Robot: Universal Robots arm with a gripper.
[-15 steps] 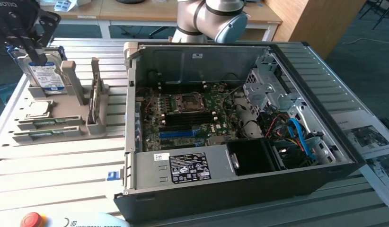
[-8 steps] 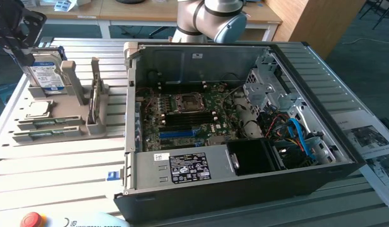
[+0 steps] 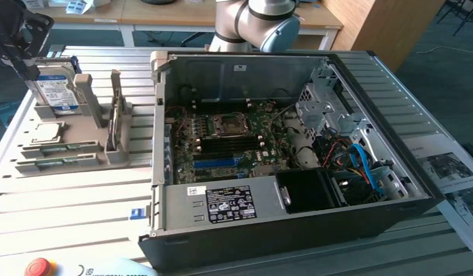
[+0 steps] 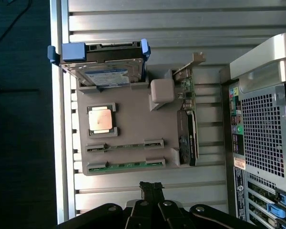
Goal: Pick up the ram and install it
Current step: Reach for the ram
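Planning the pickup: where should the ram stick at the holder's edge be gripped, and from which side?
Probably the ram at mid-length, from straight above, jaws across its thin faces. It stands on edge in the grey holder, whose end blocks cover both tips, leaving only the middle of its upper edge free.

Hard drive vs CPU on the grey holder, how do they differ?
Pose: the boxy silver hard drive with the blue-white label stands on edge; the square metal-lidded CPU lies flat. Size: the hard drive is clearly bigger than the CPU. Look: the hard drive carries blue end clips; the CPU is bare metal. Shared: both sit in recesses of the grey plastic holder.
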